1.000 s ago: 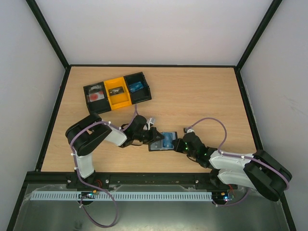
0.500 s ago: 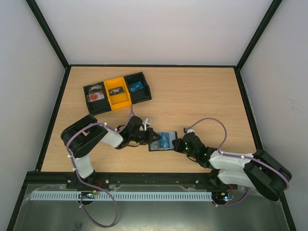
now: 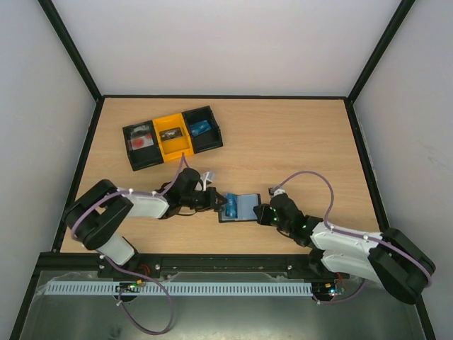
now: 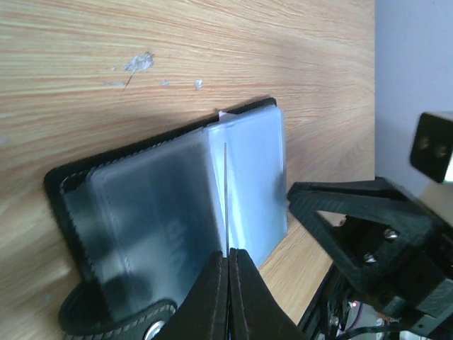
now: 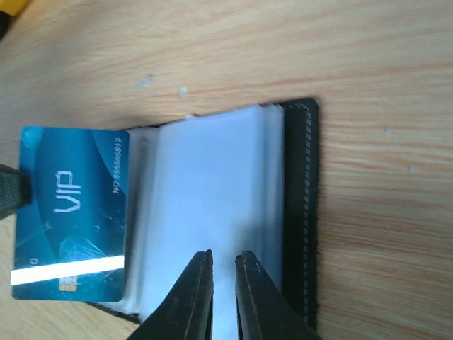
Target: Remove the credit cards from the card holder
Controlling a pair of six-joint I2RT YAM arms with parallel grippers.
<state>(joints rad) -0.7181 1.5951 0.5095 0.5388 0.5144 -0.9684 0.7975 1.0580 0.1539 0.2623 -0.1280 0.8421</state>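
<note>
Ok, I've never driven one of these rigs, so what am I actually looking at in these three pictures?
Two robot arms are bolted at the near edge of a wooden table. The wide picture looks down from above and behind them. The other two pictures come from a camera on each wrist. On the table lie a black-and-yellow tray and an open black card holder. The left tool is pinched shut on a blue card, most of which shows outside the holder's clear sleeves. The right tool is slightly open over the holder's opposite side.
</note>
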